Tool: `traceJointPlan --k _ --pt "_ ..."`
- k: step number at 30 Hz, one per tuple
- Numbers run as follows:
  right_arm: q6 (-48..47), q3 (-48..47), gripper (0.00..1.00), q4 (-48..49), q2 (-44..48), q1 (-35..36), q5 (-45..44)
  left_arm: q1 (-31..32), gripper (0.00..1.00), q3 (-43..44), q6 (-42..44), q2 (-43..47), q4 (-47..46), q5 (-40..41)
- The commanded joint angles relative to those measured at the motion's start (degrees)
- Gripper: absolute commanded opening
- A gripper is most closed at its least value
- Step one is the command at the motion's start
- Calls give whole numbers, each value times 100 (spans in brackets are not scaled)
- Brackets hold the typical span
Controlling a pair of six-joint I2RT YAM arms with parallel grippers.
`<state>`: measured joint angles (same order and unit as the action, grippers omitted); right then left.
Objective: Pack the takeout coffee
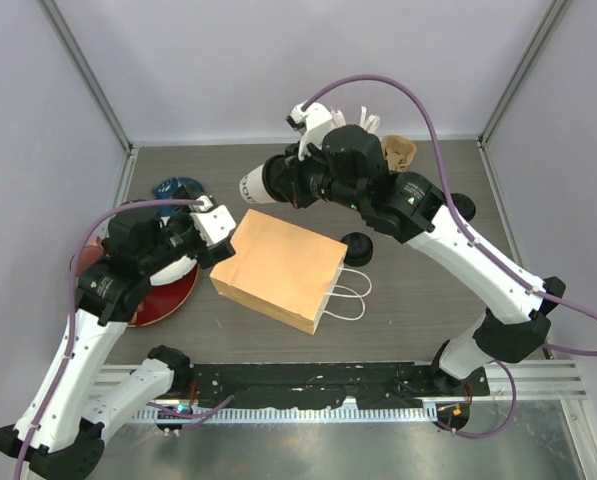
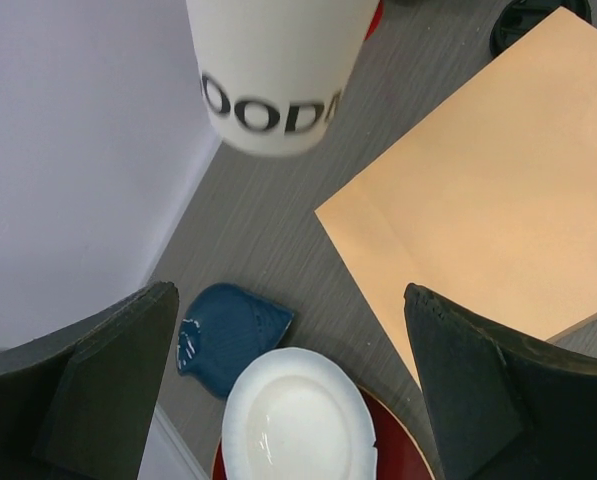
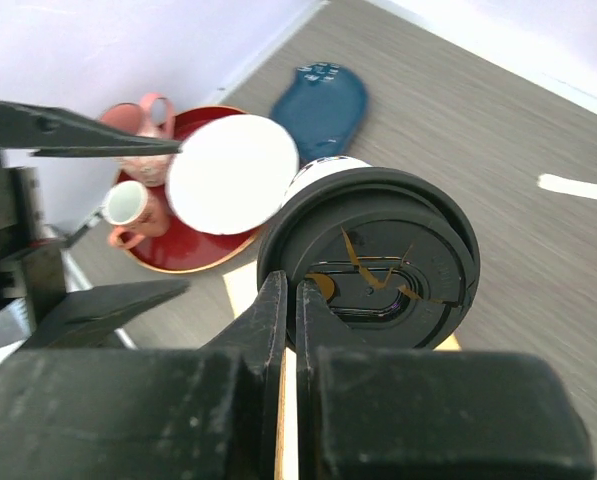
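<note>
One takeout coffee point(image 1: 250, 188), a white paper cup with black lettering and a black sip lid point(image 3: 378, 255), hangs tipped on its side over the far left corner of the brown paper bag point(image 1: 278, 268). My right gripper point(image 1: 290, 180) is shut on the lid's rim, its fingers point(image 3: 278, 330) pinching the edge. The bag lies flat, with its handles point(image 1: 348, 296) pointing right. My left gripper point(image 1: 214, 236) stands open at the bag's left edge with nothing between its fingers. In the left wrist view the cup point(image 2: 278, 70) hangs ahead of it and the bag point(image 2: 488, 200) is on the right.
A red plate point(image 1: 168, 292) at the left carries a white dish point(image 2: 298, 420) and pink cups point(image 3: 138, 140). A blue dish point(image 1: 173, 187) sits behind it. A black lid rests by the bag's right end. A brown item point(image 1: 403, 152) stands at the back wall.
</note>
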<state>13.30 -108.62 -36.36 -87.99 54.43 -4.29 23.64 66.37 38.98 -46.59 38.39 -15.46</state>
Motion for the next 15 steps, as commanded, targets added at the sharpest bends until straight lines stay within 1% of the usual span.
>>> traceJointPlan --k 1,2,3,4,5,6,7,10,12,13,15 --pt "-468 -581 1 -1167 -17 -353 -713 18 100 235 -320 -87 360 280" --pt "-503 -686 1 -1407 -8 -485 -713 9 100 297 -425 -113 449 385" --pt "-504 -722 1 -1653 27 -800 -661 18 100 359 -557 -157 580 473" --pt "-486 -722 1 -2116 97 -959 -626 18 100 481 -802 -253 651 561" --pt "-495 -722 1 -2347 158 -1118 -564 9 100 534 -926 -289 713 745" --pt "-495 -722 1 -2550 211 -1432 -529 18 100 579 -1041 -342 774 851" --pt "-504 -687 1 -2926 325 -1540 -633 9 100 649 -1137 -403 792 930" --pt "-539 -521 1 -3524 492 -1979 -958 9 100 754 -1445 -509 906 1212" --pt "-583 -275 1 -3711 589 -2252 -1117 9 100 912 -1735 -605 1151 1309" --pt "-583 91 1 -3773 659 -2575 -1448 9 100 991 -1858 -649 1240 1326" --pt "-583 497 1 -3773 888 -2954 -1635 18 100 1219 -2393 -772 1546 1179"
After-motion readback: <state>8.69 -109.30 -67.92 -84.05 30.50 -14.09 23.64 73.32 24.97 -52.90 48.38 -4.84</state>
